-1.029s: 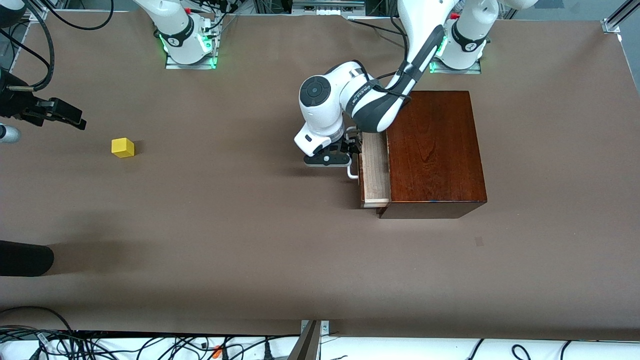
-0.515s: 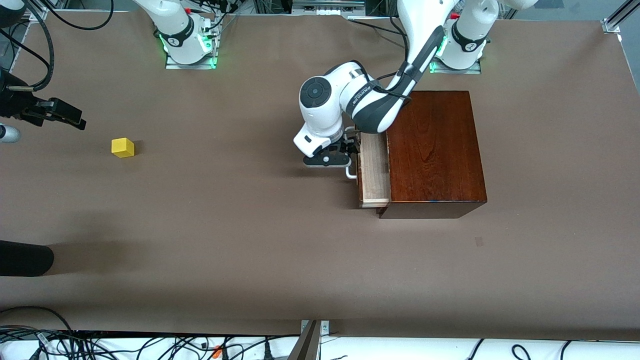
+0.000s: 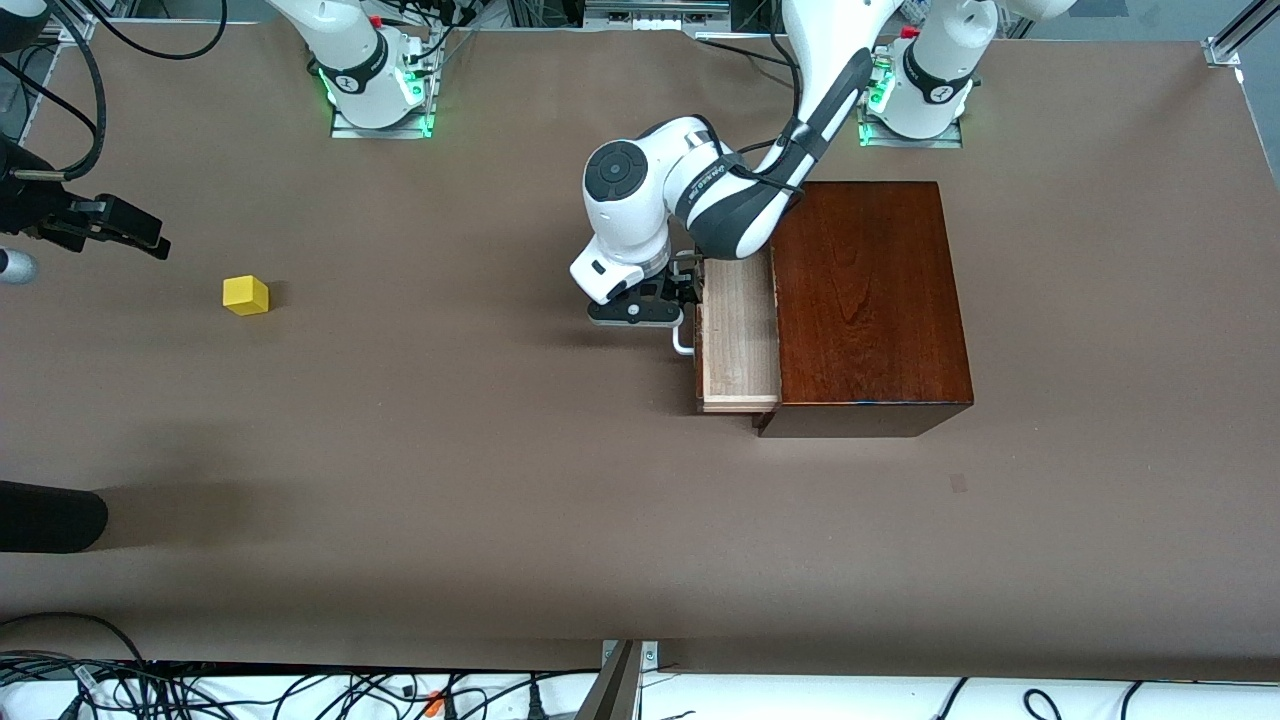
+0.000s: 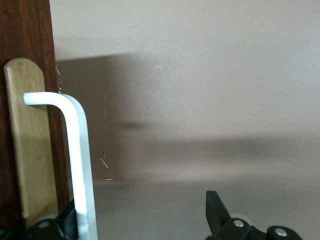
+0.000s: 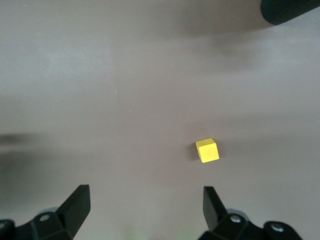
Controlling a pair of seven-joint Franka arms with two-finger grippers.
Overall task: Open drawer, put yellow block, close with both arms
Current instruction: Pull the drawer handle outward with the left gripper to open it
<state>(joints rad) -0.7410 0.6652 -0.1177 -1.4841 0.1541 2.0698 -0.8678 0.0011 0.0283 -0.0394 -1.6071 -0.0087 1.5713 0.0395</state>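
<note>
- The drawer [image 3: 738, 335] stood partly pulled out of the mahogany box [image 3: 868, 305], its pale wood tray showing on the side of the box that faces the right arm's end of the table [image 3: 500, 480].
- The left gripper [image 3: 678, 296] sat low at the drawer's front, at the white handle [image 4: 75, 150].
- In the left wrist view its fingers [image 4: 217, 212] were spread apart, one of them just beside the handle bar and the other well clear of it, so they were not clamped on it.
- The yellow block [image 3: 245, 295] lay on the bare table near the right arm's end, well apart from the drawer and the box.
- The right gripper [image 3: 125, 232] hung over the table at that same end, near the block and not touching it.
- The right wrist view showed its fingers [image 5: 212, 202] wide open with nothing between them and the block [image 5: 207, 150] on the table below.
- A dark rounded object [image 3: 45, 516] lay at the table's edge, nearer to the front camera than the block.
</note>
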